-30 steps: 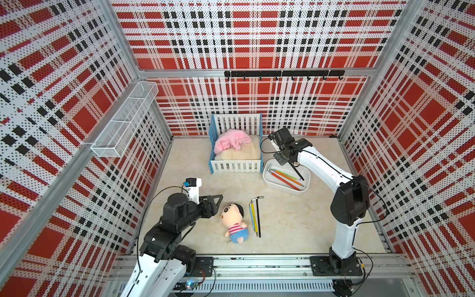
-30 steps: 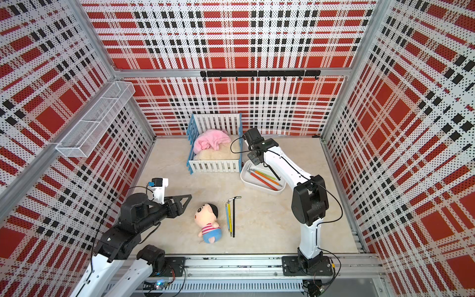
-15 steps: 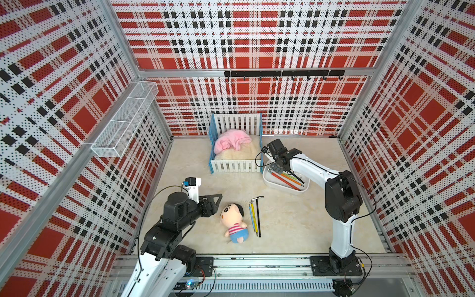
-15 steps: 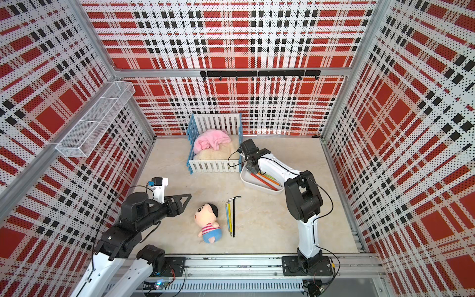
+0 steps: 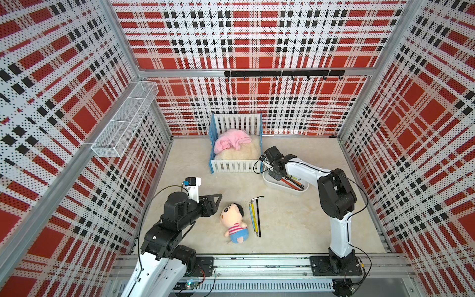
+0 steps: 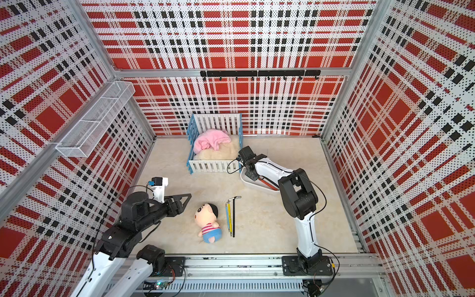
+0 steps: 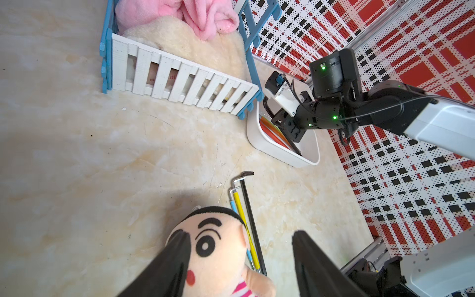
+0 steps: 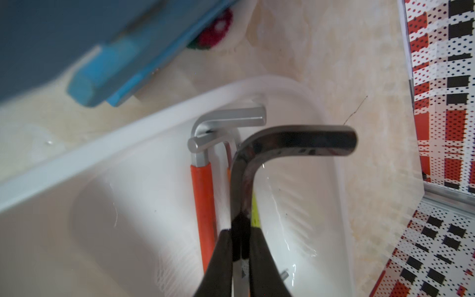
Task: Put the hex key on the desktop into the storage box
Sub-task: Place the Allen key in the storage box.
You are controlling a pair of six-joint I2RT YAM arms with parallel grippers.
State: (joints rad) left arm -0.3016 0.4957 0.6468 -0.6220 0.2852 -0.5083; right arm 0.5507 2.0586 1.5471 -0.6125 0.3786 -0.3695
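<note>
My right gripper (image 8: 240, 228) is shut on a black hex key (image 8: 295, 140), whose bent end hangs low inside the white storage box (image 8: 154, 118). Orange-handled hex keys (image 8: 203, 195) lie on the box floor beneath it. In both top views the right gripper (image 5: 276, 177) reaches into the storage box (image 5: 282, 189) at its end by the crib. On the desktop (image 5: 295, 226) a black hex key (image 5: 257, 217), a yellow one (image 5: 253, 218) and a blue one (image 5: 250, 213) lie side by side. My left gripper (image 5: 217, 199) hovers open, holding nothing, left of them.
A plush doll (image 5: 235, 218) lies just left of the loose hex keys. A blue-and-white crib (image 5: 235, 164) with a pink blanket stands against the box's left end. A wire basket (image 5: 126, 120) hangs on the left wall, a black hook rail (image 5: 282, 73) on the back wall.
My right gripper has come down and slightly left with the black hex key, from above the storage box to inside it. The left arm has not moved.
</note>
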